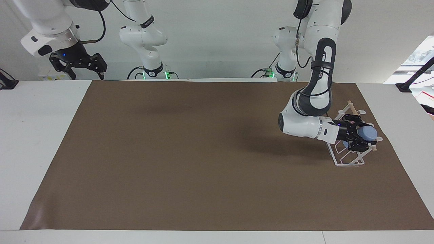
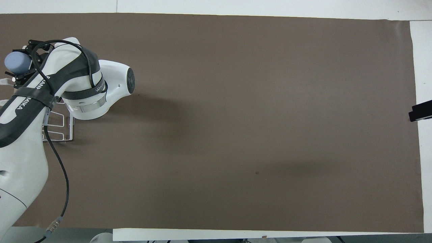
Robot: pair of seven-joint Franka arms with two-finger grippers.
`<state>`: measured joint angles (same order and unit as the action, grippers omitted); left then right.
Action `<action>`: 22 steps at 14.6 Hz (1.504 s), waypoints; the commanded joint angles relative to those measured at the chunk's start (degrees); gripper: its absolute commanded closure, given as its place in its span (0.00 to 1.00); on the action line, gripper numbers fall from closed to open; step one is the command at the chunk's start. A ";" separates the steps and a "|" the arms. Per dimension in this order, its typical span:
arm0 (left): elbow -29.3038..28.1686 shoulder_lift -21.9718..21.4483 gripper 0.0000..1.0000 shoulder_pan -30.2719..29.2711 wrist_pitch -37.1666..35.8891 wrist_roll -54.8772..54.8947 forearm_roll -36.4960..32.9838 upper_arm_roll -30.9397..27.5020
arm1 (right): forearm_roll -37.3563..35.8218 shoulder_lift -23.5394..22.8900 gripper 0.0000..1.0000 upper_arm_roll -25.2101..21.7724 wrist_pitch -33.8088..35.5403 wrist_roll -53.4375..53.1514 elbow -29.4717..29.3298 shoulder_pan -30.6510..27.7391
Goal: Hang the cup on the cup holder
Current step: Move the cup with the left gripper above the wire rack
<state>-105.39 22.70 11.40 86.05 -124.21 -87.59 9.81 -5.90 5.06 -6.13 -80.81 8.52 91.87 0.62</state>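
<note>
The right gripper waits with its jaws spread, high over the table's edge at the right arm's end, at about ten o'clock in the facing view; it holds nothing and plays no part for now.

At about three o'clock in that view the left gripper is pinched on the cup, which lies on its side over the holder, just beside the dowel and the looped prongs. Whether a prong has entered the cup's mouth cannot be told; the mouth is hidden by the gripper.

What could go wrong, in my judgement:
- If the mouth is off the prong's line, the rim would ride over the wire and the cup would drop onto the mat once let go.
- The holder is light wire; a sideways push from the wrist or cup could slide or tip it.
- Letting go too early could let the tapered cup roll off toward the mat's edge.
</note>
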 commanded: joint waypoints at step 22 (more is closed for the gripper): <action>1.50 -1.95 0.00 -2.78 8.69 6.33 7.93 0.92 | 1.15 -0.93 0.00 -0.02 1.79 -0.34 0.33 -0.80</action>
<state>-104.46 22.94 9.28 92.96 -121.71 -82.93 10.40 -5.80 3.81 -6.29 -79.22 8.52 91.72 0.21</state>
